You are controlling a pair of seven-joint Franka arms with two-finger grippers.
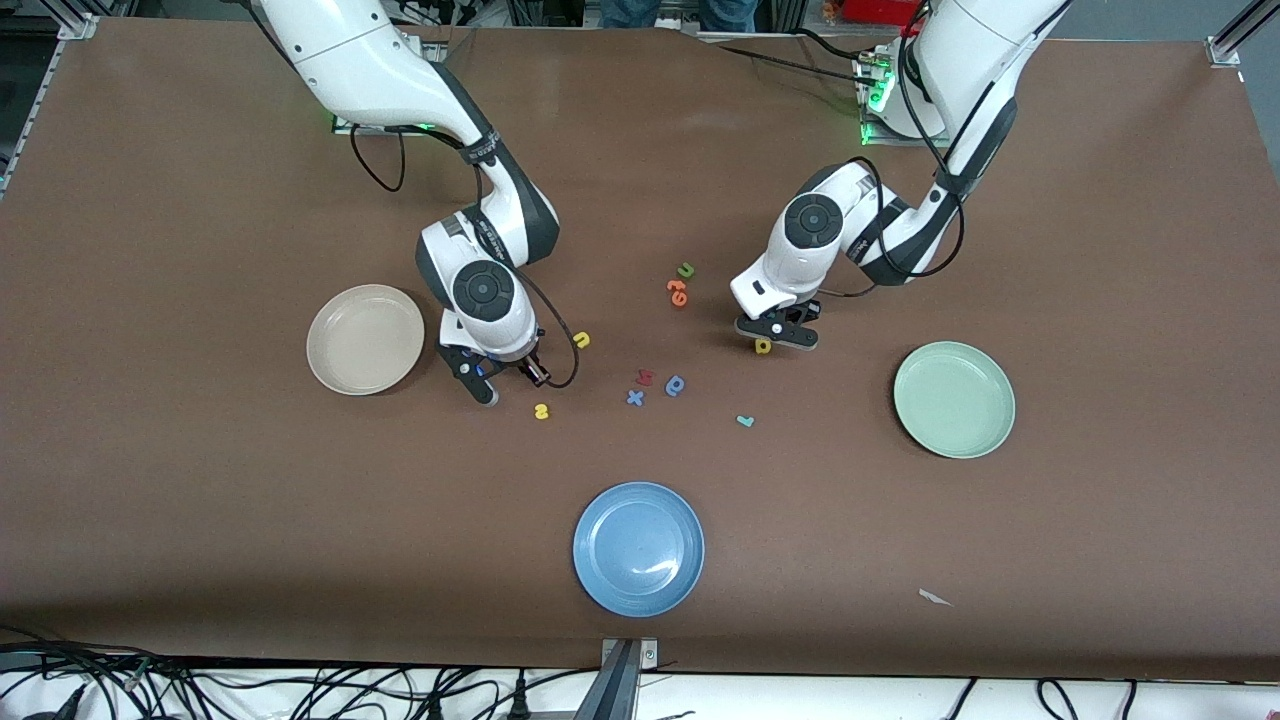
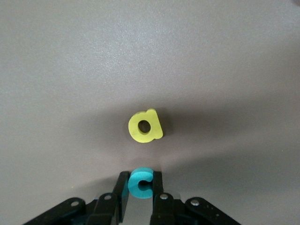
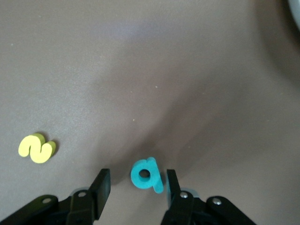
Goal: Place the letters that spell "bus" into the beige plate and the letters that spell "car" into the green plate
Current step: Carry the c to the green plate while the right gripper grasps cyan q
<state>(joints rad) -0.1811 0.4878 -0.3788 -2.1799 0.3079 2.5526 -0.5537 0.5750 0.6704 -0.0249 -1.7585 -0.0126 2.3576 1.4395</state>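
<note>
Over the middle of the brown table [image 1: 200, 480] both arms bend down low, wrists pointing at the tabletop.

The left gripper [image 2: 139, 194] sits just beside the yellow "a" [image 2: 146, 126]. Its fingers [image 2: 123, 191] are squeezed tight on the teal-blue "c" [image 2: 140, 183], which stands between them. The yellow "a" lies flat on the table just past the fingertips, not touching them. The green plate [image 1: 955, 400] is toward the left arm's end of the table, well apart from this gripper, with bare table between.

The right gripper [image 3: 136, 187] is down next to the beige plate [image 1: 365, 338]. Its fingers are apart, one on each side of the teal "b" [image 3: 147, 175]. The "b" leans close to one finger, but I cannot tell if it touches. The yellow "s" [image 3: 36, 148] lies flat close by, a bit nearer the front camera. The yellow "u" [image 1: 581, 340] lies beside this gripper, toward the middle of the table.

The teal "r" [image 1: 744, 421] lies alone, nearer the front camera than the left gripper. A blue plate [image 1: 638, 548] sits closest to the front camera, with lots of bare table around it.
</note>
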